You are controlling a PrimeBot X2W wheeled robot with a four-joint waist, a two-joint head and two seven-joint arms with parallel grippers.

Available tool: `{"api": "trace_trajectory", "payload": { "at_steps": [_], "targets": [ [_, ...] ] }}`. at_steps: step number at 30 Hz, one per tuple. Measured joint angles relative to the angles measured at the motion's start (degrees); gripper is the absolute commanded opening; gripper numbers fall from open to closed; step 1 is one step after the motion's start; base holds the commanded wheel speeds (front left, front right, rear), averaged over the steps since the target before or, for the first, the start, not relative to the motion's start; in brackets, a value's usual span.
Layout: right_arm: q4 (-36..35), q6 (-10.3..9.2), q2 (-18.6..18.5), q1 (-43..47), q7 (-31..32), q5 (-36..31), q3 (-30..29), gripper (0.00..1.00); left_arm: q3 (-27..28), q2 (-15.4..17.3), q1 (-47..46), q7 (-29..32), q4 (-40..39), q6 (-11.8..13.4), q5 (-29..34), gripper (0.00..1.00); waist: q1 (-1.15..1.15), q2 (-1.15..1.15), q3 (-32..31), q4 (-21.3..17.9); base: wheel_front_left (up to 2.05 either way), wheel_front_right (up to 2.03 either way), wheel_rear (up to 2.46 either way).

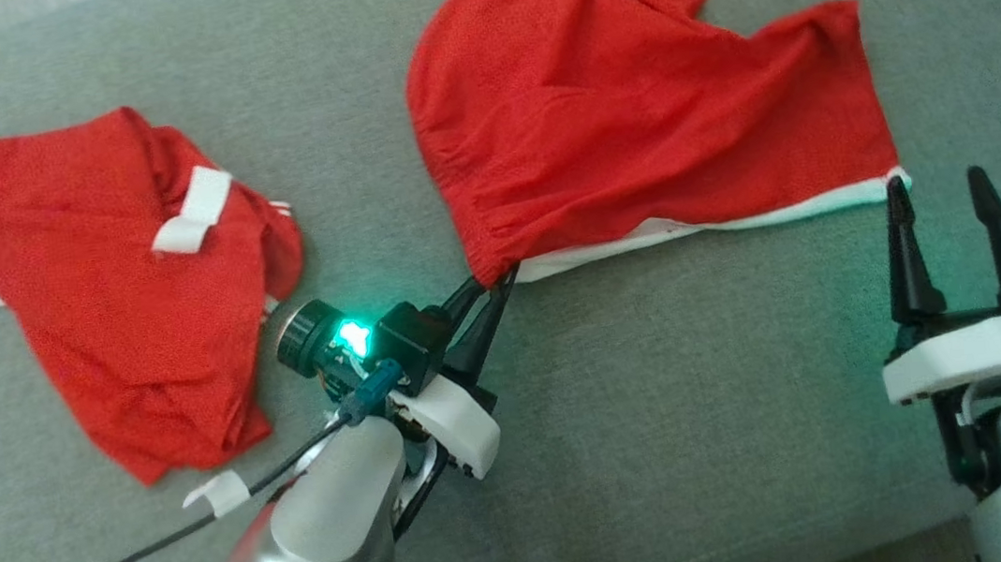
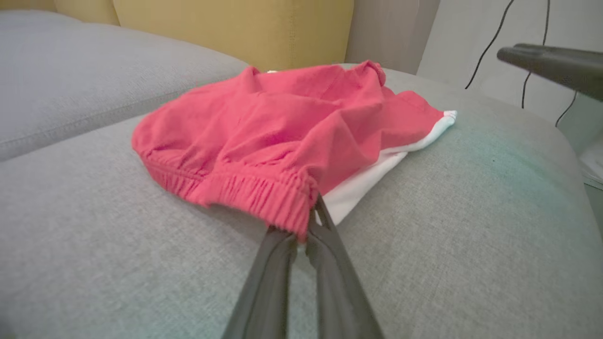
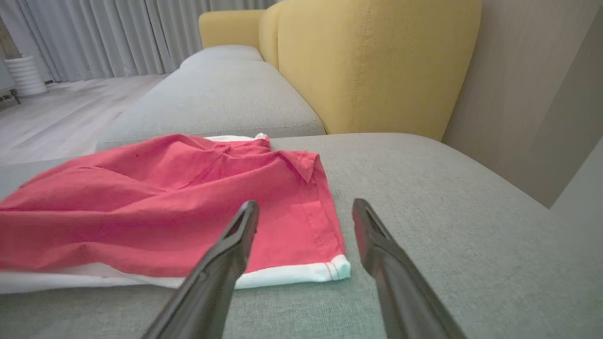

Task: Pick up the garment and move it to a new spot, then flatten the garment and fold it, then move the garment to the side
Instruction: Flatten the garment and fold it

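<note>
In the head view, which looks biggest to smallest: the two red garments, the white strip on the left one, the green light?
1. centre red garment
2. left red garment, though both are cropped by the frame
3. white strip
4. green light

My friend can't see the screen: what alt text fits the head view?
The left fingers pinch the elastic edge of a red garment lying on a grey sofa. The right fingers stand open near its white hem; another red garment lies crumpled at left.
</note>
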Motion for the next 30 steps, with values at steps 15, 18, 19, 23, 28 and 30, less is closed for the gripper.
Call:
{"api": "trace_trajectory", "payload": {
  "at_steps": [15,18,19,23,28,30],
  "targets": [
    [11.66,0.0,0.02,-5.2,13.41,-4.64,-7.22,1.0,0.77,0.65,2.2,-0.11,-6.93,1.7,2.29,0.0,0.0,0.0,-0.91,4.0,0.0,0.0,0.0],
    [13.8,0.0,0.02,-6.65,13.84,-5.02,-7.37,1.0,0.82,0.66,2.2,-0.11,-7.37,1.7,2.63,0.0,0.0,0.0,-0.69,4.06,0.0,0.0,0.0],
    [14.4,0.0,0.02,-7.06,13.93,-5.19,-7.38,1.0,0.83,0.66,2.2,-0.11,-7.46,1.7,2.65,0.0,0.0,0.0,-0.65,4.08,0.0,0.0,0.0],
    [16.89,0.0,0.02,-8.19,14.37,-5.93,-7.48,1.0,0.85,0.66,2.2,-0.11,-7.77,1.65,2.66,0.0,0.0,0.0,-0.41,4.23,0.0,0.0,0.0],
    [18.8,0.0,0.01,-9.53,14.88,-6.64,-7.64,1.0,0.88,0.7,2.2,-0.11,-8.04,1.64,3.2,0.0,0.0,0.0,-0.02,4.42,0.0,0.0,0.0],
    [19.47,0.0,-0.01,-10.31,14.91,-6.99,-7.67,1.0,0.88,0.7,2.19,-0.11,-8.25,1.63,3.24,0.0,0.0,0.0,0.17,4.56,0.0,0.0,0.0]
  ]
}}
